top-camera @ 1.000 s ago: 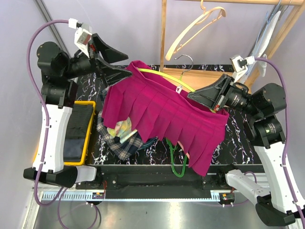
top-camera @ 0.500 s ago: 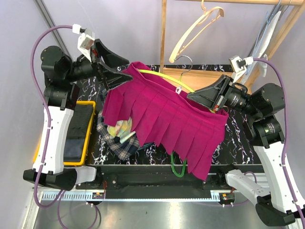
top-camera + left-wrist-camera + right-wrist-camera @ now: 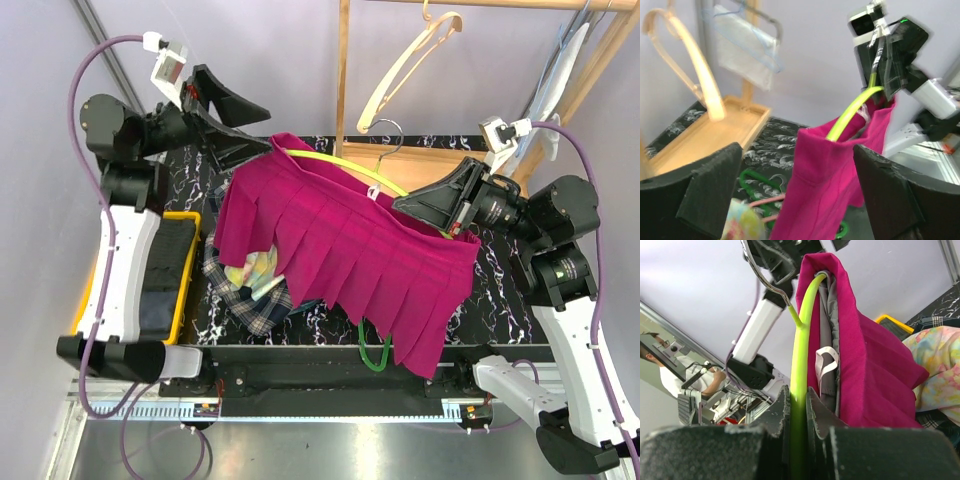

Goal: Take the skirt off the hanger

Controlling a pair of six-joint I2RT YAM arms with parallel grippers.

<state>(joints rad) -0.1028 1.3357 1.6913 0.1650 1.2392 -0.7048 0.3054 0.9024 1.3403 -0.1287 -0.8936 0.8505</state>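
Marble table point(image 3: 497, 285); right jaws clamp lime hanger point(image 3: 799, 360), magenta skirt point(image 3: 350, 250) beside open left jaws.

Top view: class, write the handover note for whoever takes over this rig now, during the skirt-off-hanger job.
The left tool is open and empty, beside the magenta skirt at its far-left corner.
The right tool is shut on the lime hanger, holding it above the table.
The skirt is still on that hanger.
A plaid skirt and a green hanger lie on the table below.
Done: hanger lifted. Left: probably grip the waistband with the left tool and pull it off.
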